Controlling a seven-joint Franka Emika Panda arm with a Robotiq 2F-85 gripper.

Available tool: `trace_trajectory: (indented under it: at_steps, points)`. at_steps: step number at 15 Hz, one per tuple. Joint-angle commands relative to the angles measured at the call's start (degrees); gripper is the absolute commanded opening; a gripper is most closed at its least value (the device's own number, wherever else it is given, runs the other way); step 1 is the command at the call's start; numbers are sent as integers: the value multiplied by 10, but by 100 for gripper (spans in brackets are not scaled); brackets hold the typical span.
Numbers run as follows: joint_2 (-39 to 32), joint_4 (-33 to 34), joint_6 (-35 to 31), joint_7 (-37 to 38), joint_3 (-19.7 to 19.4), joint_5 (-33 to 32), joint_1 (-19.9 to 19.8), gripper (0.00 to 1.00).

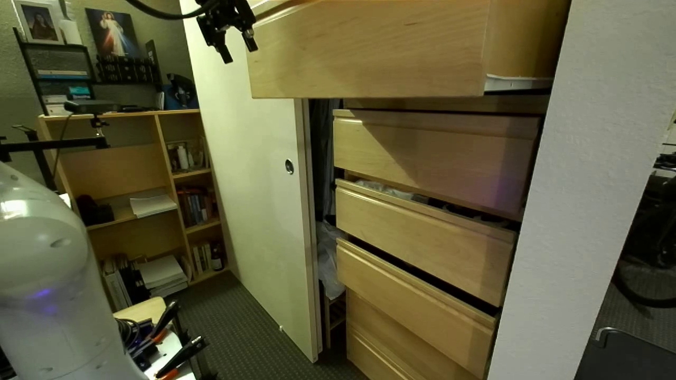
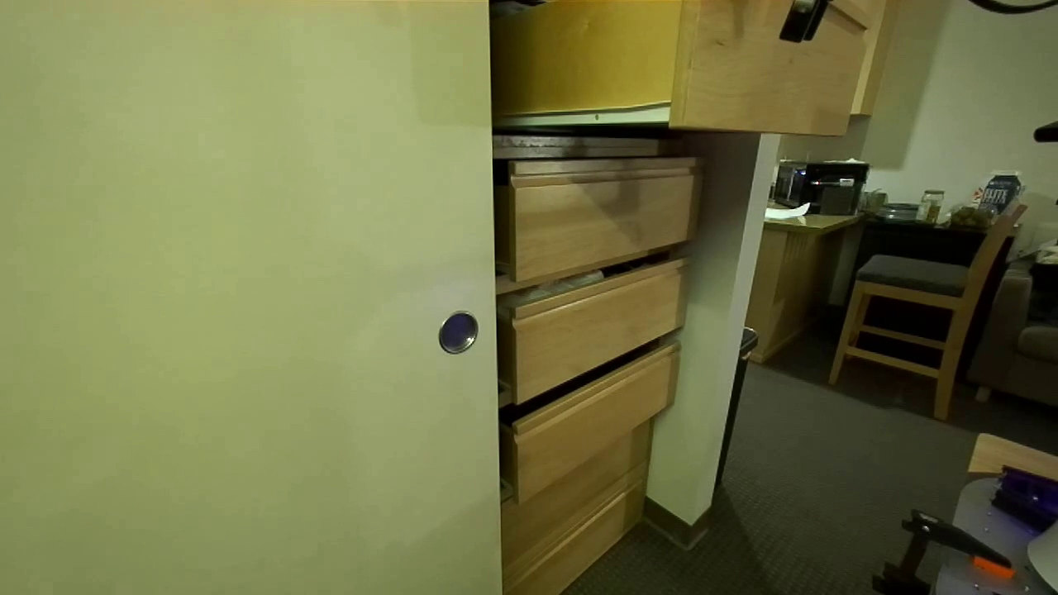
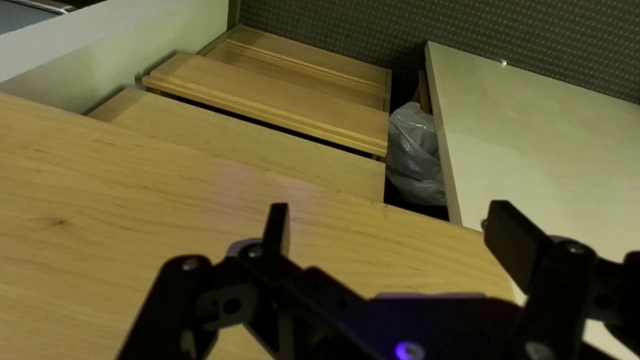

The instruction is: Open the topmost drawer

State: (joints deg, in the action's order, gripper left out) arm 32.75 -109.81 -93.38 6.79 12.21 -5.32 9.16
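The topmost drawer has a plain pale wood front, seen in both exterior views (image 1: 369, 53) (image 2: 764, 74). It stands far out from the cabinet, past the drawers below it. Its yellowish side shows, and its upper part is cut off by the picture edge. In the wrist view the drawer front (image 3: 125, 210) fills the lower left. My gripper (image 1: 240, 51) is open and empty at the drawer front's left end in an exterior view. One black finger (image 2: 802, 21) shows before the front in an exterior view. In the wrist view the fingers (image 3: 387, 212) are wide apart, with nothing between them. Contact cannot be told.
Lower drawers (image 1: 433, 158) stand partly out beneath. A cream sliding door (image 1: 253, 184) with a round dark pull stands beside them, and a white wall end (image 1: 586, 158) flanks the other side. A grey plastic bag (image 3: 415, 150) sits in the gap. A bookcase (image 1: 158, 126) stands behind.
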Motion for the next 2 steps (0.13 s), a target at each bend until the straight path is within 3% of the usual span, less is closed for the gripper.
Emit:
trace_trajectory:
  at_steps: [1,2]
  points:
    - [-1,3,2,-1,3,1,-4,100]
    - [-1,3,2,-1,3,1,-4,100]
